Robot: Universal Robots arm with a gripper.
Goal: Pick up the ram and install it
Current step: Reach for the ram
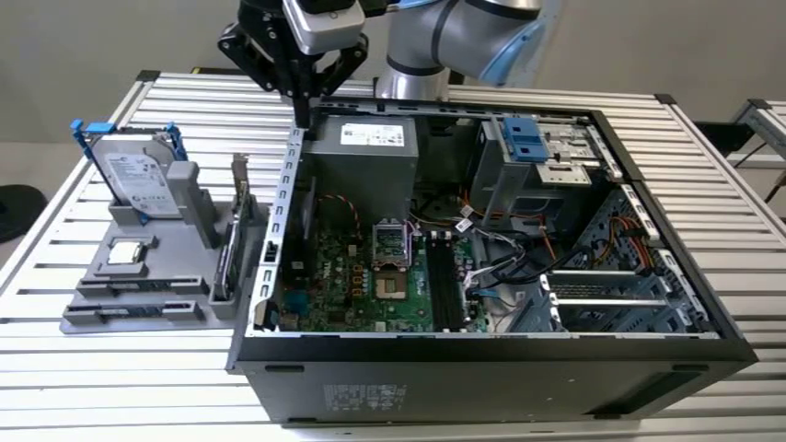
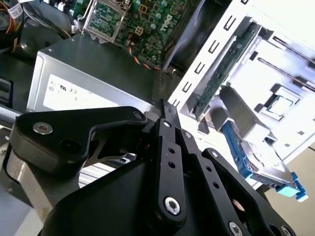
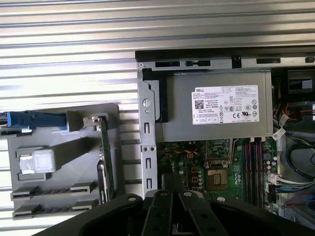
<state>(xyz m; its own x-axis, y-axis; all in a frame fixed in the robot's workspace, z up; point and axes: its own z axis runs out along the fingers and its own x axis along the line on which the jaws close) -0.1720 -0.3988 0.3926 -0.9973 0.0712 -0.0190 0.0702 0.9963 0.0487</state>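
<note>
While the gripper (image 1: 301,109) hangs with jaws pressed together and empty over the far left corner of the case (image 1: 491,354), the ram (image 1: 224,262) stands on edge in the grey holder (image 1: 135,308) to the case's left, beside the bracketed card (image 1: 238,184). A clean pick, I judge, needs the jaws spread across the ram's thin faces, centred mid-length and clear of that card.

Holder (image 1: 86,296) beside case (image 1: 491,378), on table (image 1: 123,387)

Black claw (image 1: 302,118), green motherboard (image 1: 356,285), grey slatted table (image 1: 123,368)
</note>
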